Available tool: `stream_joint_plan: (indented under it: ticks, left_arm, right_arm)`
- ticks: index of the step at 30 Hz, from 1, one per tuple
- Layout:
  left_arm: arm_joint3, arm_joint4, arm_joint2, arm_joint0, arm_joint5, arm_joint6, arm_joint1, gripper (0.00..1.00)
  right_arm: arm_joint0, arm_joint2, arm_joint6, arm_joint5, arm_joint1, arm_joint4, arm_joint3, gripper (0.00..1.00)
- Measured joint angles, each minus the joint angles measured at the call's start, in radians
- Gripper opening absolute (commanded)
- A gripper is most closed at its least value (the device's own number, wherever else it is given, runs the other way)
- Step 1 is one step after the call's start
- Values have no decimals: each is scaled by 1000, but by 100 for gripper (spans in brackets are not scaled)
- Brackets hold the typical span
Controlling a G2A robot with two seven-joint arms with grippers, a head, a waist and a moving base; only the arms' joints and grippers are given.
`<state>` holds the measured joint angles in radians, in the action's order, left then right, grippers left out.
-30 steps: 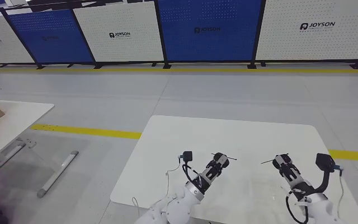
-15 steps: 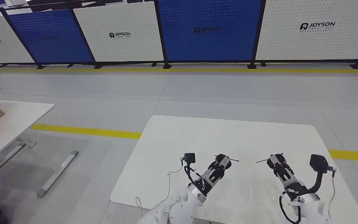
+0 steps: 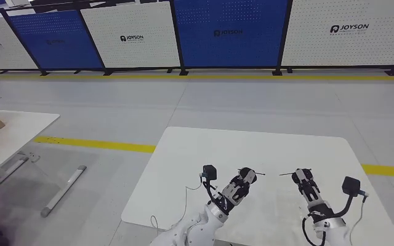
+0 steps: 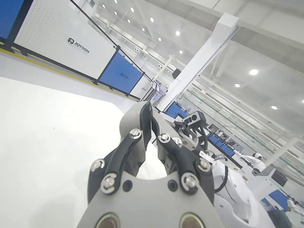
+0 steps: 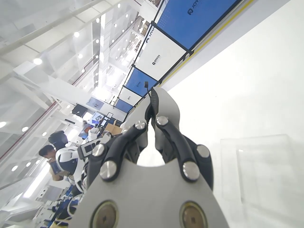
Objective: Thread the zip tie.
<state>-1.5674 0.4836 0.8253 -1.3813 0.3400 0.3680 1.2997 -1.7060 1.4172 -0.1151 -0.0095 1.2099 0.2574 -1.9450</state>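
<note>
Left arm, right arm angled inward, jaws pinching zip tie

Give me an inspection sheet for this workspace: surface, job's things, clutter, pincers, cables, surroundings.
Surface: white table.
Job's things: black zip tie; in the top view an end sticks out of each pincer, tips facing and apart, not threaded.
Clutter: a faint clear box on the table; otherwise nothing seen.
Pincers: left pincer shut on the zip tie; right pincer shut on it too; both over the table.
Cables: thin cable trails from the left arm over the table's near edge.
Surroundings: blue and white panels, yellow floor line, second table off to one side.
</note>
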Motion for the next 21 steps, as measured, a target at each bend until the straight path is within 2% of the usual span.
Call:
stream_joint_plan:
  ticks: [5,8,15,17,21]
  left_arm:
    - [-5,-7,6,5,-14,-10,1,0]
    - [-9,8,11,12,0,-18,1,0]
    - [-11,34,19,17,0,-3,-5,0]
    - [-11,33,19,17,0,-3,-5,0]
    - [-11,33,19,17,0,-4,-5,0]
  right_arm:
    - [0,0,0,0,0,0,0,0]
    - [0,0,0,0,0,0,0,0]
    - [1,0,2,-2,0,0,-1,0]
    - [-1,-7,53,-47,5,14,0,0]
    - [-14,-49,219,-158,16,33,25,0]
